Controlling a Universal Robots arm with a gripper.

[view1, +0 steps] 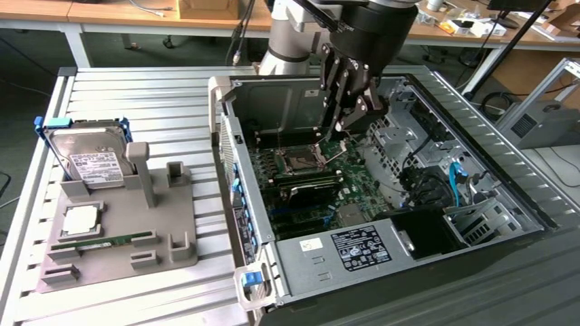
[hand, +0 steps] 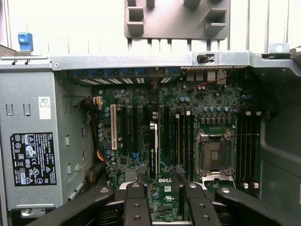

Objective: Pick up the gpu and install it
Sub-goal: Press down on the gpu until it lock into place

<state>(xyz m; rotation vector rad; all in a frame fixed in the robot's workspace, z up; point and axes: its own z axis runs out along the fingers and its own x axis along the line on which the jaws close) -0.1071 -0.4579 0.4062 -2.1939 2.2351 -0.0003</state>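
Gpu (hand: 153, 150) upright among motherboard slots (hand: 113, 127), long axis along them, gripper (hand: 163, 190) parted

Case (view1: 272, 102) is open on top, a clear drop to the motherboard (hand: 188, 101). The power supply (view1: 358, 248) walls one end; the metal cage (view1: 399, 136) and blue cables (view1: 450, 183) crowd the exterior view's right. The gpu (hand: 153, 150) stands edge-on among the slots (tight either side), with the spread gripper (hand: 164, 188) above.

The arm (view1: 288, 37) comes down from the top of the exterior view. The gripper (view1: 344, 129) (hand: 165, 188) points straight down, its fingers (hand: 136, 202) spread apart.
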